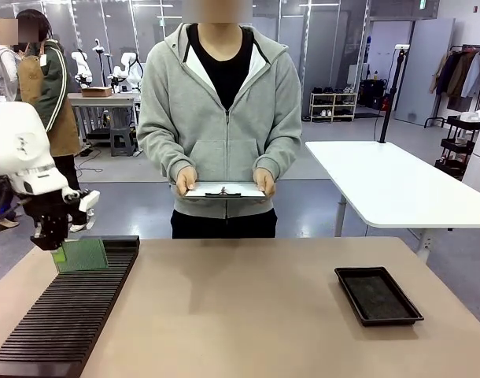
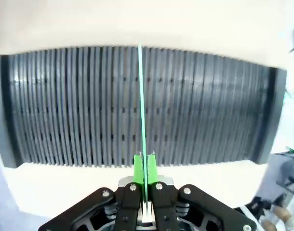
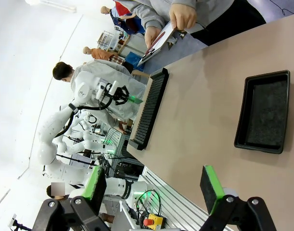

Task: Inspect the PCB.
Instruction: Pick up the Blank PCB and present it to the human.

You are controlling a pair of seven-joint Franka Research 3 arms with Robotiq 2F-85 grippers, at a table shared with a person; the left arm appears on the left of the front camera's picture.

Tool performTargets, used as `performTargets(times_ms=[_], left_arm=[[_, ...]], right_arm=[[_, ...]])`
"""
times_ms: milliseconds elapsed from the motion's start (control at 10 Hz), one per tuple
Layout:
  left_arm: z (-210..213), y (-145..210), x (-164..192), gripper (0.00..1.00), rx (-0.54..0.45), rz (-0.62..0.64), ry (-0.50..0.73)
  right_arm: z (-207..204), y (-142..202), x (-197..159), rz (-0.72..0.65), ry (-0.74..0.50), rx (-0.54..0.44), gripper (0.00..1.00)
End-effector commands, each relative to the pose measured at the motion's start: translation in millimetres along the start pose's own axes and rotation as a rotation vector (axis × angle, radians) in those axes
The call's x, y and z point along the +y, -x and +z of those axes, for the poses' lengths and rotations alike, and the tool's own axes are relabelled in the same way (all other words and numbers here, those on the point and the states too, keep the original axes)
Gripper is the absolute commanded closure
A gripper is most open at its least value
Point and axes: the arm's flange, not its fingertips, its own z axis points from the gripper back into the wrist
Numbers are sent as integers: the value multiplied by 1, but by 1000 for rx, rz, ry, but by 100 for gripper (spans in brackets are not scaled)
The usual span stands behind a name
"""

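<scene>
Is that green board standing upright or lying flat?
Upright: the PCB shows edge-on, pinched in the left gripper, at the slotted rack.

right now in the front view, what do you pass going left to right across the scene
PCB pinched in the left gripper → white clipboard → black tray

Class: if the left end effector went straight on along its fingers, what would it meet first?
The left end effector, gripping the thin green circuit board edge-on, would probably meet the black slotted rack.
</scene>
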Motion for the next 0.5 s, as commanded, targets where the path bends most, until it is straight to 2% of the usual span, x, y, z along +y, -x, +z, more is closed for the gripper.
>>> performTargets(times_ms=[0, 200, 400], left_arm=[[11, 6, -30, 100, -89, 43, 42], [15, 13, -38, 100, -158, 89, 62], [21, 22, -47, 100, -359, 162, 132]], right_arm=[[1, 0, 1, 3, -5, -2, 0], [1, 0, 1, 3, -5, -2, 0], [1, 0, 1, 3, -5, -2, 0]])
